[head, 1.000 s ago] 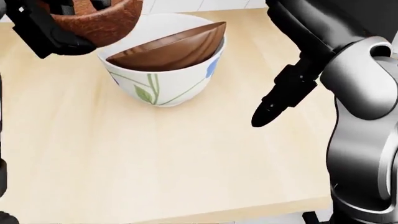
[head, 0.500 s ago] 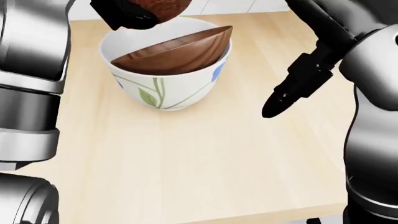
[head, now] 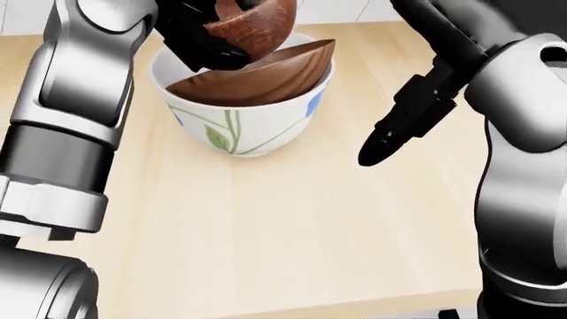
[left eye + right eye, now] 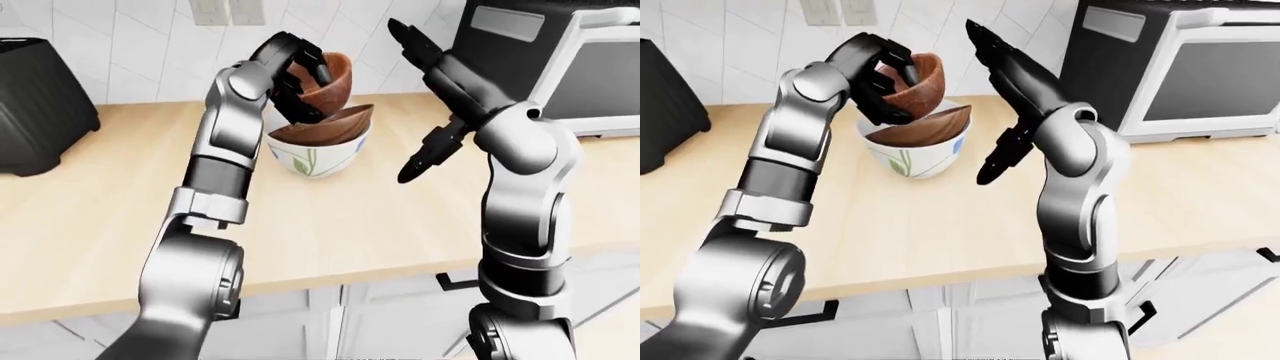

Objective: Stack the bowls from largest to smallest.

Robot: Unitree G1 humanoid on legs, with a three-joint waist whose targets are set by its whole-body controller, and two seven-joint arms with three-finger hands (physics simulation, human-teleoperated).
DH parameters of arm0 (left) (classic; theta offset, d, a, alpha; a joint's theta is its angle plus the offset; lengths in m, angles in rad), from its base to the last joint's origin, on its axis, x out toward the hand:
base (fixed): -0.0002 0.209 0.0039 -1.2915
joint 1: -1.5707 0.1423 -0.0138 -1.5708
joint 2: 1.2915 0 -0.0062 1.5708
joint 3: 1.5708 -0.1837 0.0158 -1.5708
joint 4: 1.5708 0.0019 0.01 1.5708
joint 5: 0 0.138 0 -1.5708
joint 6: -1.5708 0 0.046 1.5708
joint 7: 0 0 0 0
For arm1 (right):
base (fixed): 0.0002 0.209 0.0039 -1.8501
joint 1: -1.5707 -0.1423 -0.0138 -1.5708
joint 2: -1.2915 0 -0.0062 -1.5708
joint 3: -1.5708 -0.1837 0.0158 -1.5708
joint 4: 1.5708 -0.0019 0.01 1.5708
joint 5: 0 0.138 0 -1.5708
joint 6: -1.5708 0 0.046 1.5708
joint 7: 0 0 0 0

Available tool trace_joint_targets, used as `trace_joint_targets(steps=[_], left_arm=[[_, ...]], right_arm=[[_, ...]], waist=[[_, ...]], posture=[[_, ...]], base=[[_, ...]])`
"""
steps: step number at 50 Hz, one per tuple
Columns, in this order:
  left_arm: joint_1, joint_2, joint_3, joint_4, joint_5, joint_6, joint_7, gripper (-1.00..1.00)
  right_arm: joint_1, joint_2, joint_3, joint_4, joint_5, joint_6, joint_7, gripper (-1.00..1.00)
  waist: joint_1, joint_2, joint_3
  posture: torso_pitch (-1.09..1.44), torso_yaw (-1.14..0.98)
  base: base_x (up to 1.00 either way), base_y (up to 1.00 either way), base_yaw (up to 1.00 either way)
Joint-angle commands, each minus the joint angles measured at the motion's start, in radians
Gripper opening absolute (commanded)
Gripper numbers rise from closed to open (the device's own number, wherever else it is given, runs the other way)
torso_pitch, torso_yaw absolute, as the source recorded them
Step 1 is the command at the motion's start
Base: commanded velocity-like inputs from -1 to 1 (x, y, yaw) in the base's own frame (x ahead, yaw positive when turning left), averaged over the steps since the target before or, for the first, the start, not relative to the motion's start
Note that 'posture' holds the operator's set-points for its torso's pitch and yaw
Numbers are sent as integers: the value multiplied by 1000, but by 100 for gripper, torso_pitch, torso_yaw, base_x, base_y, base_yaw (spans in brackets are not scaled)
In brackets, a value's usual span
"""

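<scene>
Left hand [image 4: 295,71] gripping small bowl [image 4: 335,75] at 12 o'clock over tilted wooden bowl [image 3: 257,76]; uneven seat risking it sliding out.

small bowl [image 3: 257,26]: reddish-brown wood, grained, soft sheen
middle bowl [image 3: 257,80]: dark wood, smooth, satin
big bowl [image 3: 244,123]: white glazed ceramic, glossy, painted leaves
bench [image 3: 266,232]: pale wood, matt, fine grain
left robot hand [image 3: 199,40]: black, matt plastic
arms [image 4: 520,150]: brushed silver metal, shiny
oven [image 4: 1180,67]: glossy white casing
</scene>
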Motion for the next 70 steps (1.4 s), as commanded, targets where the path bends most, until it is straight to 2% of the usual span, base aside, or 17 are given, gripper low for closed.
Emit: trace_joint_targets(steps=[1,6,11,17,23,25,32,40,42,45,53,55,59,70], left_arm=[[-59,5,14,-32,-13,-39,42,-100],[-69,0,-1,45,0,-94,108,-100],[-86,-7,0,62,-1,-95,112,-100],[-85,-8,0,85,-1,-108,120,-74],[-77,-12,-2,61,0,-97,107,-63],[-71,-14,-2,64,1,-97,113,-47],[-73,-6,-1,51,4,-81,98,-33],[-62,5,0,57,12,-92,97,-36],[-62,6,0,59,14,-94,96,-31],[-57,5,1,56,15,-96,92,-13],[-56,4,1,65,17,-100,91,5],[-54,4,1,70,17,-106,94,18],[-49,3,1,67,16,-106,91,22],[-68,14,1,18,25,-74,53,8]], right_arm=[[-27,-8,-14,-30,-1,-8,-17,100],[-17,-17,-21,-33,8,-11,-19,100],[-9,-14,-17,-33,9,-14,-25,100],[-15,-21,-20,-34,10,-11,-18,100],[-10,-21,-21,-31,12,-15,-19,100],[-16,-24,-24,-30,13,-12,-20,100],[-22,-24,-20,-31,12,-8,-16,100],[-29,-21,-17,-18,8,-13,-20,100],[-26,-21,-17,-23,8,-11,-18,100],[-31,-23,-20,-24,9,-8,-13,100],[-26,-27,-24,-16,18,-16,-25,100],[-23,-28,-24,-20,18,-14,-23,100],[-22,-29,-25,-18,18,-14,-24,100],[-21,-31,-25,-10,24,-19,-32,100]], waist=[[-1,0,-27],[0,-2,-29],[-1,-2,-31],[-3,-2,-33],[-4,-1,-36],[-4,-2,-36],[-4,-1,-36],[-6,1,-37],[-6,1,-38],[-6,1,-38],[-5,0,-37],[-5,0,-38],[-5,1,-39],[-6,1,-40]], posture=[[-20,0],[-20,0],[-20,0],[-20,0],[-20,0],[-20,0],[-20,0],[-20,0],[-20,0],[-20,0],[-20,0],[-20,0],[-20,0],[-20,0]], base=[[0,0,0],[0,0,0],[0,0,0],[0,0,0],[0,0,0],[0,0,0],[0,0,0],[0,0,0],[0,0,0],[0,0,0],[0,0,0],[0,0,0],[0,0,0],[0,0,0]])
